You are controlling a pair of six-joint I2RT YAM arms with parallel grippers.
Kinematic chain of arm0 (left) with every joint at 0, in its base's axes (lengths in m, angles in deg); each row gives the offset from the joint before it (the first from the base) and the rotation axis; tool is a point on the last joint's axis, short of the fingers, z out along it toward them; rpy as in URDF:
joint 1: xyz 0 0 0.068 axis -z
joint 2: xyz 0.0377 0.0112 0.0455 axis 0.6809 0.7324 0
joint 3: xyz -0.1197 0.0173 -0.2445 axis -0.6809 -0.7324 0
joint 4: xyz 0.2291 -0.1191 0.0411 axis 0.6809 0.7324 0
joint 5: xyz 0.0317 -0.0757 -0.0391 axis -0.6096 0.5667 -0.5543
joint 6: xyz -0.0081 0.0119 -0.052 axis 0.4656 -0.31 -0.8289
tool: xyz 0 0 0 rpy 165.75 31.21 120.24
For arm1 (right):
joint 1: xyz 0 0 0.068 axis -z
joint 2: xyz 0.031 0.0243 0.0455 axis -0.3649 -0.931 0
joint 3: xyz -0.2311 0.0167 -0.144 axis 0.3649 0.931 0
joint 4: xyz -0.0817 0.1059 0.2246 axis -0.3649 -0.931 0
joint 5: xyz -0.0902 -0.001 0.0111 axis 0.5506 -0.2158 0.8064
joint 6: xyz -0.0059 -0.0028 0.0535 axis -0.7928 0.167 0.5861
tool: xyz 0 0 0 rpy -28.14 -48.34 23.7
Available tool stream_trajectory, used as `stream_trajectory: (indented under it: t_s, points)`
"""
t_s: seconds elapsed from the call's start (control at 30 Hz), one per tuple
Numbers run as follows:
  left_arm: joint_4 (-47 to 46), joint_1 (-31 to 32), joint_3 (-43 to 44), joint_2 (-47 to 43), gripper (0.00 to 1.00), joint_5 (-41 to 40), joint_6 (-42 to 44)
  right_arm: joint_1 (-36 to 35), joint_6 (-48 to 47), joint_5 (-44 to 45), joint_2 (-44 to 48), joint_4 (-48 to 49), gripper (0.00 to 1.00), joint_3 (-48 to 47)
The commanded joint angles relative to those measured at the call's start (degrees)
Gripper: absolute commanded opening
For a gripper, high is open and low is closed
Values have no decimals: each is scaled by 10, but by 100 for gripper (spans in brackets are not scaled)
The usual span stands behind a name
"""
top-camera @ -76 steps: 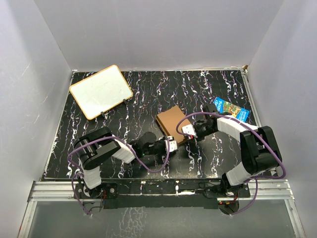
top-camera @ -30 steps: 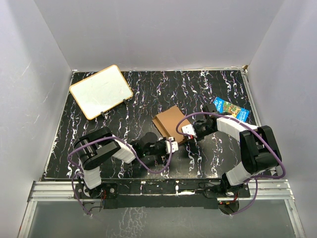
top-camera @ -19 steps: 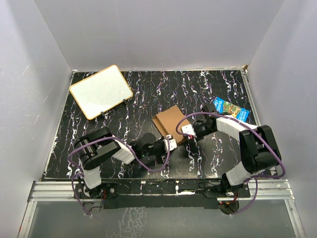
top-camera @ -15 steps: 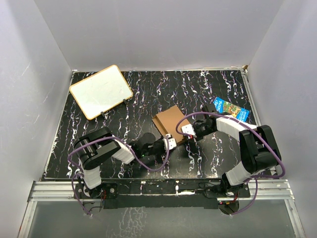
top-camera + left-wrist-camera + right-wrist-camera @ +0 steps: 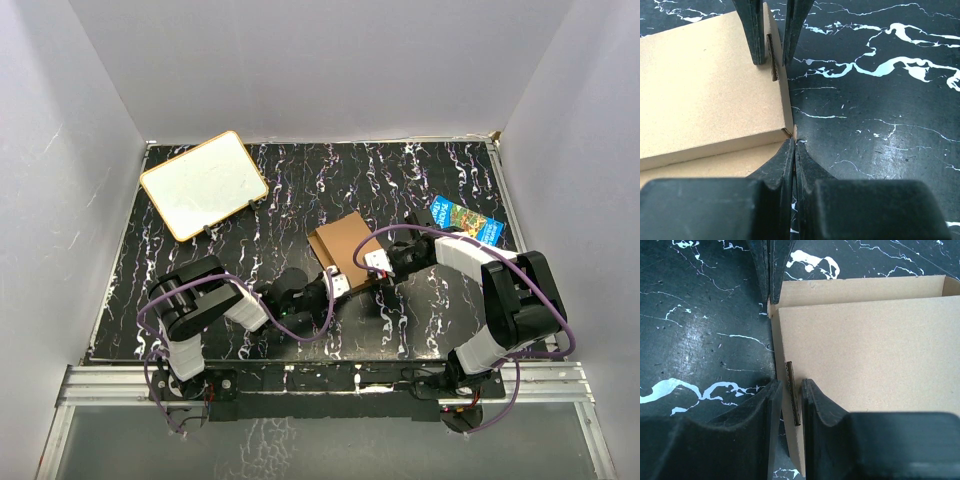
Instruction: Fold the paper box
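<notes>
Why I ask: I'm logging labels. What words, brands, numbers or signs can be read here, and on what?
On the blue box: printed lettering, too small and blurred to read.
On the brown cardboard box: no print in any view.
On the white board: nothing written.

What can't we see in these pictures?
- Inside the box: its closed top hides it in every view.
- Box's near edge, top view: left gripper and right gripper cover it.
- Words on the blue box: too small, top view.
- Rest of the box, left wrist view: cut off by the picture's left edge.
</notes>
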Motion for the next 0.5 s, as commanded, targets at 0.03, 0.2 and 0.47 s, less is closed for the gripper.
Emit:
stream_trajectory:
  t_s: [0.03, 0.2, 0.47]
  points:
    - [-41, -6, -9, -2, 0, 9, -17, -5, 14, 37, -23, -29, 27, 10]
    - [-72, -11, -16, 2, 0, 8, -31, -5, 16, 39, -22, -28, 26, 10]
    - [-109, -19, -28, 10, 0, 6, -59, -7, 20, 43, -23, -26, 26, 10]
